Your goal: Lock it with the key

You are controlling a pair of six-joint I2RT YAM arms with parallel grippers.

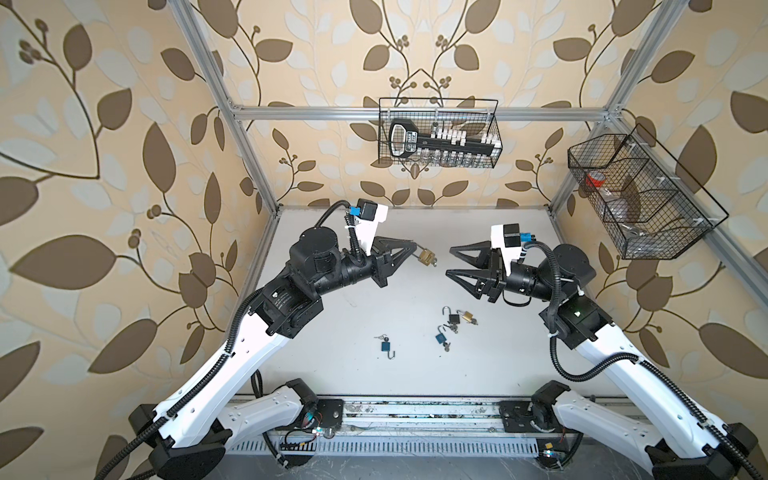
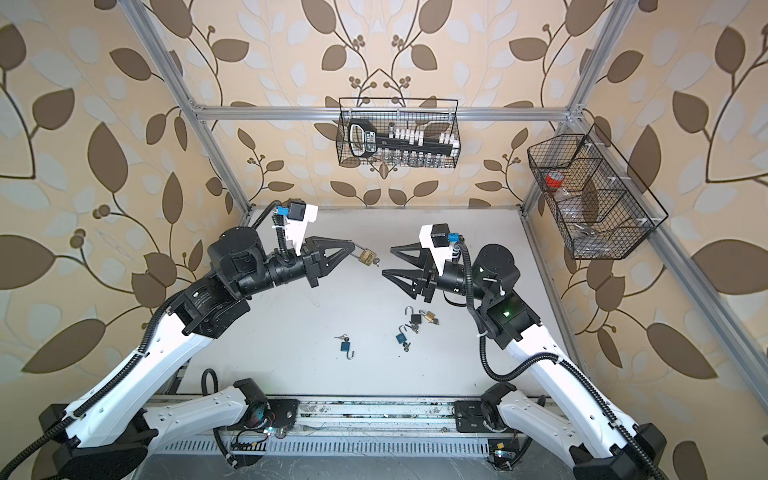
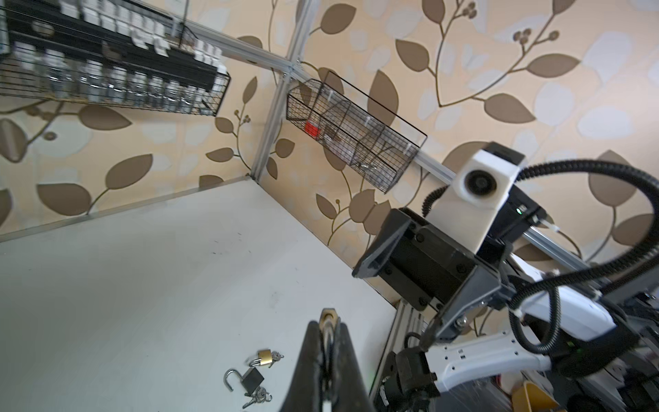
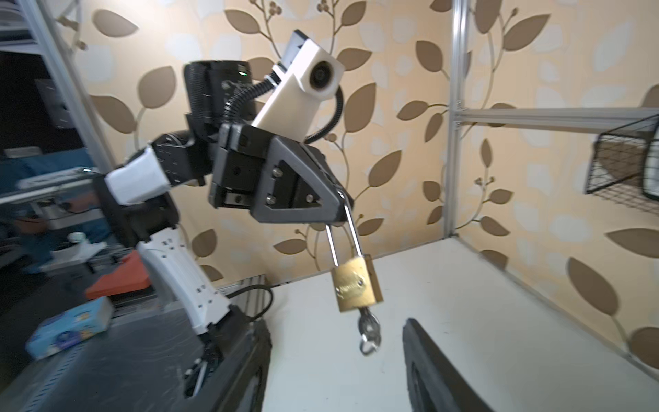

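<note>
Down on the white table, boxed in by an aluminium frame and leaf-print wallpaper on three sides, four small locks lie loose toward the near middle. We've got a black padlock with its shackle swung open and a gold padlock just right of it. A blue padlock sits nearer, and a second blue padlock lies off to the left with keys beside it.

Up above, the left gripper is clenched on the shackle of the brass padlock. It hangs in the air over the far middle of the table, body down. The key sticks out of its underside, ring dangling. Facing it from the right, the right gripper has its jaws spread with nothing between them, near the lock but not touching.

On the far wall hangs a far basket holding a big black key-shaped rack. On the right wall, a side basket shows something red; the rest of its contents are too dim to name.

From the left wrist view the fingers cover nearly all of the lock, with only a brass sliver peeking out. From the right wrist view two dark fingers show, cut off at the edge, and the clutter beyond the table is a blur. Shackle latched or not? Can't tell.
</note>
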